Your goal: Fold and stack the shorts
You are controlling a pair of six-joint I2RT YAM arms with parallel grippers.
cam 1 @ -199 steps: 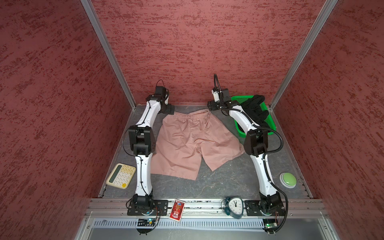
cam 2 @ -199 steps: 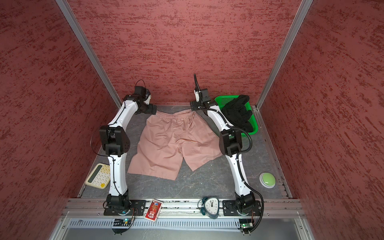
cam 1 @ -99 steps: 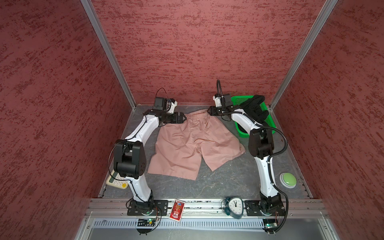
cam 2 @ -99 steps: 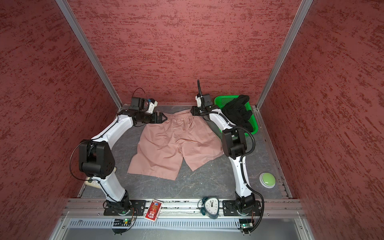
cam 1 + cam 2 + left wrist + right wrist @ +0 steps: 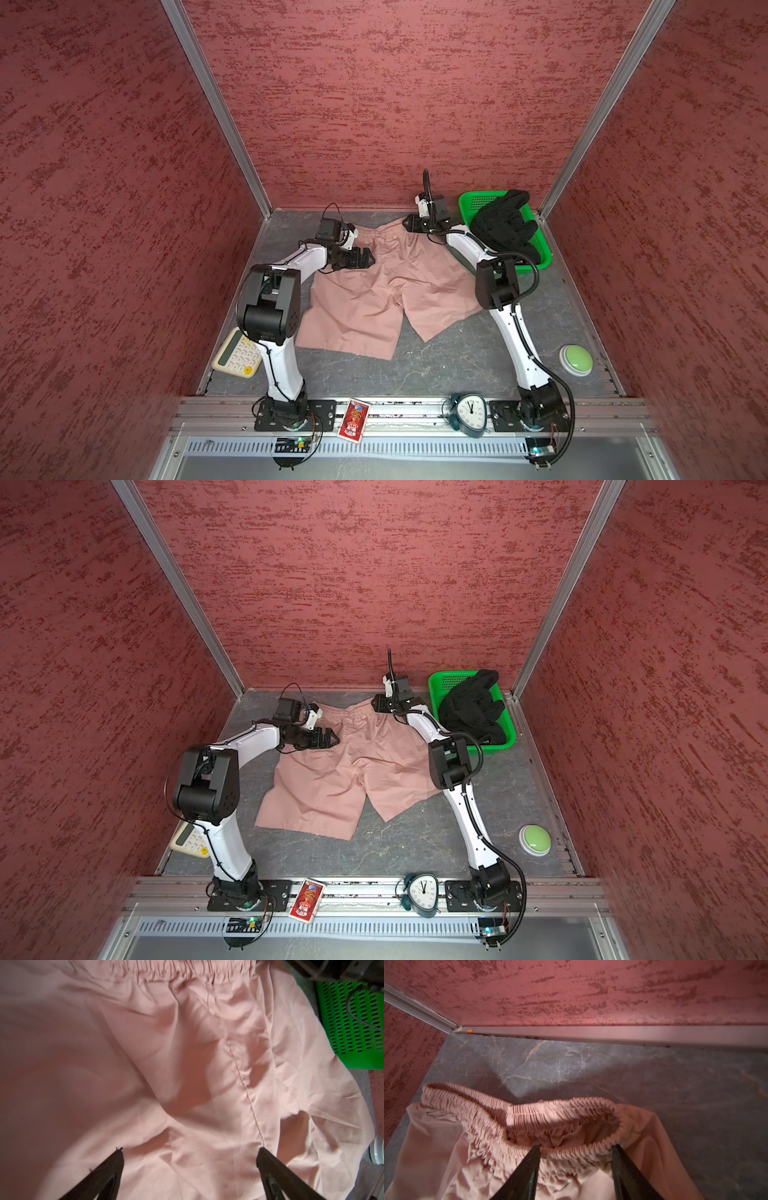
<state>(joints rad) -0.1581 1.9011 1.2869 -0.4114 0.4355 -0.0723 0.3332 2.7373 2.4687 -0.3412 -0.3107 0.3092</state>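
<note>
**A:** Where do the pink shorts [image 5: 386,291] lie?

**B:** Spread open on the grey table [image 5: 436,365]. The waistband [image 5: 529,1115] is toward the back wall and the 2 legs point toward the arm bases. Both top views show the cloth wrinkled and not folded.

**A:** And the black shorts [image 5: 503,224]?

**B:** Heaped in the green basket [image 5: 469,199] in the back right corner and draped over its rim. The basket stands just beside the pink pair.

**A:** What about the left gripper [image 5: 369,257]?

**B:** Its jaws are spread wide and hold nothing. It sits over the left side of the pink shorts, just below the waistband. The left wrist view shows only wrinkled pink cloth and a seam past the gripper [image 5: 190,1152]. I cannot tell whether the tips touch the cloth.

**A:** And the right gripper [image 5: 406,223]?

**B:** It is at the right end of the waistband, near the back wall. In the right wrist view its 2 black fingers [image 5: 529,1167] stand partly apart, with the gathered elastic running across between the tips. Whether they pinch it or only rest against it, I cannot tell.

**A:** Anything else on the table?

**B:** A calculator [image 5: 237,353] at the front left and a green button [image 5: 575,359] at the front right. Both are well apart from the shorts.
</note>
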